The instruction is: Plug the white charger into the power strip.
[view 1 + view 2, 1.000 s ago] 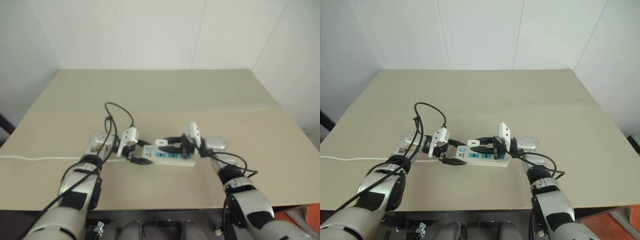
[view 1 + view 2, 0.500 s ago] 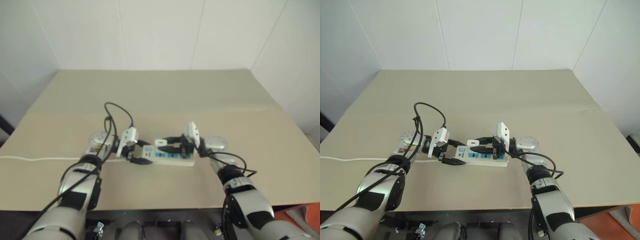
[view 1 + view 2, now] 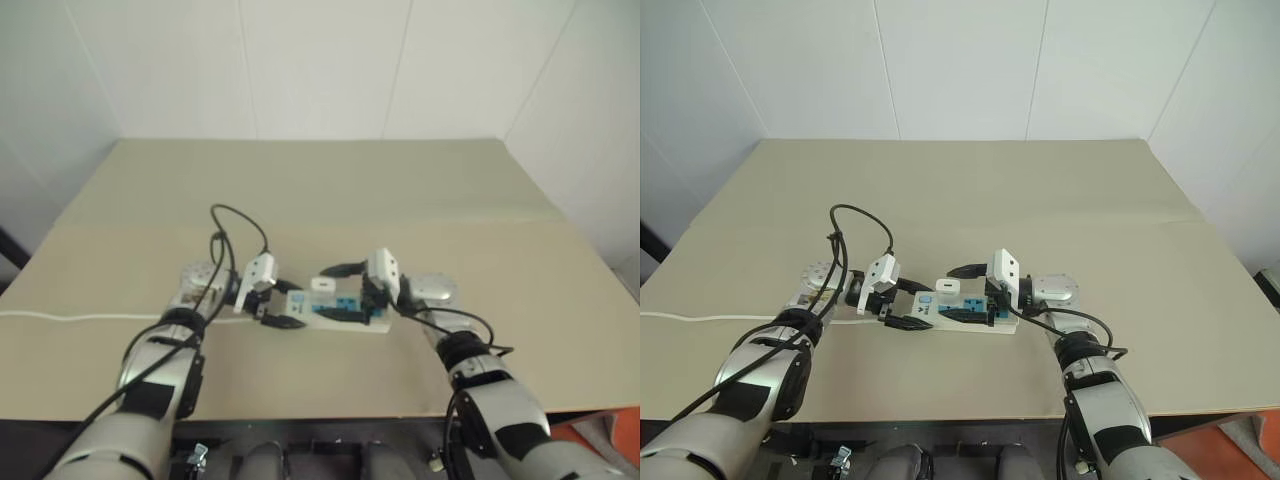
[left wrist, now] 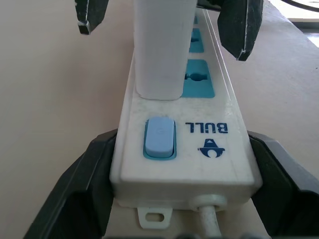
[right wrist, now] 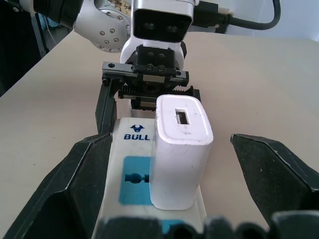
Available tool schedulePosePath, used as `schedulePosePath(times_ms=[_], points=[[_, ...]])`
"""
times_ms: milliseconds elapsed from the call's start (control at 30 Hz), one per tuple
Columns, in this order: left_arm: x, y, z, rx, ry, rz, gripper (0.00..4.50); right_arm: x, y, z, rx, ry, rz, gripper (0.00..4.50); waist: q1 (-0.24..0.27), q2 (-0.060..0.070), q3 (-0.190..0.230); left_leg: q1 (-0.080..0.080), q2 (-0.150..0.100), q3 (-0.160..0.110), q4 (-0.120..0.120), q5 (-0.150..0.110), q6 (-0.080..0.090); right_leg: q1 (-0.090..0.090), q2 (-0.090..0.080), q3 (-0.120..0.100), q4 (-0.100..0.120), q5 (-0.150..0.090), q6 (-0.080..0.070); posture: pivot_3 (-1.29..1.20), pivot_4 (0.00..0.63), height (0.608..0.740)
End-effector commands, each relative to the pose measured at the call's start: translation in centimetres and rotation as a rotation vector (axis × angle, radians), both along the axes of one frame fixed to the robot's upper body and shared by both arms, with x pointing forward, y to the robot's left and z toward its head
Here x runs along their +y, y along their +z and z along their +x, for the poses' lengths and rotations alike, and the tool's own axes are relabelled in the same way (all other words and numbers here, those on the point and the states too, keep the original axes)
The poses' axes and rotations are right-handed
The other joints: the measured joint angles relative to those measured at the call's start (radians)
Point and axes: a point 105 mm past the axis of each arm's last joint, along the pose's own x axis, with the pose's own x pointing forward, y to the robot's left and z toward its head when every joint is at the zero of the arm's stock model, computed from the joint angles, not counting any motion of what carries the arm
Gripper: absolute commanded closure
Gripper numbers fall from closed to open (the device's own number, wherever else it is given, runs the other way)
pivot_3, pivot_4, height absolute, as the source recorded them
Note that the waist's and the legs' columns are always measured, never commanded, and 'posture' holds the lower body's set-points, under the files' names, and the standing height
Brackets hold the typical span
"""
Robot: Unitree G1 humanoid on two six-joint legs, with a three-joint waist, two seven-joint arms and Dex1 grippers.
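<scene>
The white charger (image 3: pixel 948 286) stands upright in the power strip (image 3: pixel 1006 322), in the socket next to the blue switch. My right gripper (image 3: pixel 948 293) is open, one finger well off each side of the charger (image 5: pixel 182 149), touching nothing. My left gripper (image 3: pixel 918 306) is open around the strip's switch end (image 4: pixel 209 164), its splayed fingers (image 4: pixel 75 189) close beside both long edges. The strip lies flat on the table, its other blue sockets (image 4: pixel 199 79) free.
The strip's thin white cord (image 3: pixel 700 318) runs left across the tan table (image 3: pixel 970 190) to its edge. A black cable (image 3: pixel 855 215) loops above my left wrist. White walls stand behind the table. An orange object (image 3: pixel 1240 440) lies past the front right corner.
My right gripper's fingers have spread away from the charger, which stays standing in its socket. The left gripper's fingers have stayed close around the strip's end. Neither arm has moved.
</scene>
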Motion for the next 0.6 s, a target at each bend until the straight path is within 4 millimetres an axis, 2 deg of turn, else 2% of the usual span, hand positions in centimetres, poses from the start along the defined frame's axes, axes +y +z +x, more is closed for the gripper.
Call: schedulePosePath(times_ms=[33,133,233,367,500,600], points=[[-0.5,0.2,-0.1,0.018,-0.028,-0.006,0.03,-0.8,-1.9,-0.4,0.052,-0.013,-0.049,0.0,0.0,0.0,0.0,0.0,0.0,0.0,0.0,0.0,0.0,0.0,0.0,0.0,0.0,0.0,0.0,0.0,0.15,0.74],[-0.4,1.1,0.2,-0.028,-0.031,-0.025,0.03,-0.8,-1.6,-0.3,0.052,-0.013,-0.043,0.0,0.0,0.0,0.0,0.0,0.0,0.0,0.0,0.0,0.0,0.0,0.0,0.0,0.0,0.0,0.0,0.0,0.15,0.74],[0.2,2.8,0.7,-0.136,-0.032,-0.06,0.03,-1.4,-0.5,0.2,0.035,-0.034,-0.024,0.0,-0.001,0.0,0.002,-0.002,0.0,0.0,0.0,0.0,0.0,-0.002,0.0,0.0,0.0,0.0,0.0,0.0,0.15,0.74],[2.2,6.8,1.4,-0.202,0.028,-0.164,0.03,-4.2,2.8,0.1,-0.054,-0.046,0.03,0.0,-0.001,0.0,0.014,-0.006,0.001,-0.001,0.0,0.0,0.0,-0.004,-0.001,0.0,0.0,0.0,0.0,0.0,0.15,0.74],[6.2,9.6,0.7,-0.19,0.09,-0.153,0.03,-8.3,6.4,-1.0,-0.15,-0.078,0.018,0.0,-0.007,0.003,0.02,-0.021,0.001,-0.002,0.0,0.0,0.0,-0.021,-0.001,0.001,0.007,0.0,0.0,0.0,0.15,0.74],[9.1,11.1,-0.5,-0.227,0.122,-0.133,0.03,-11.7,8.3,-2.3,-0.197,-0.129,-0.045,0.0,-0.012,0.005,0.022,-0.03,0.0,0.001,0.0,0.0,0.0,-0.034,-0.002,0.001,0.008,0.0,0.0,0.0,0.15,0.74]])
